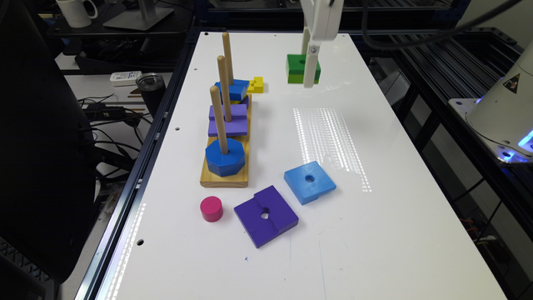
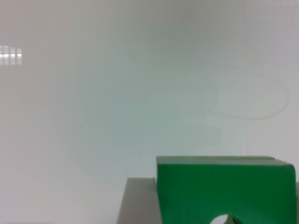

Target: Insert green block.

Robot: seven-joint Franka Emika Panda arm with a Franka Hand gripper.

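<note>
The green block (image 1: 296,66), dark green over lime green with a round hole, is at the far end of the white table (image 1: 374,233). My gripper (image 1: 307,73) comes down from above and straddles it, shut on its sides. In the wrist view the green block (image 2: 224,191) sits right against one grey finger (image 2: 140,200). The block hangs well above the table. The wooden peg board (image 1: 225,177) with three upright pegs stands well off toward the exterior view's left.
The pegs carry a blue octagon (image 1: 225,158), a purple square (image 1: 228,121) and a blue block (image 1: 233,89). A small yellow block (image 1: 255,84) lies by the far peg. A pink cylinder (image 1: 211,208), a purple square (image 1: 266,216) and a light-blue square (image 1: 310,181) lie loose nearer the front.
</note>
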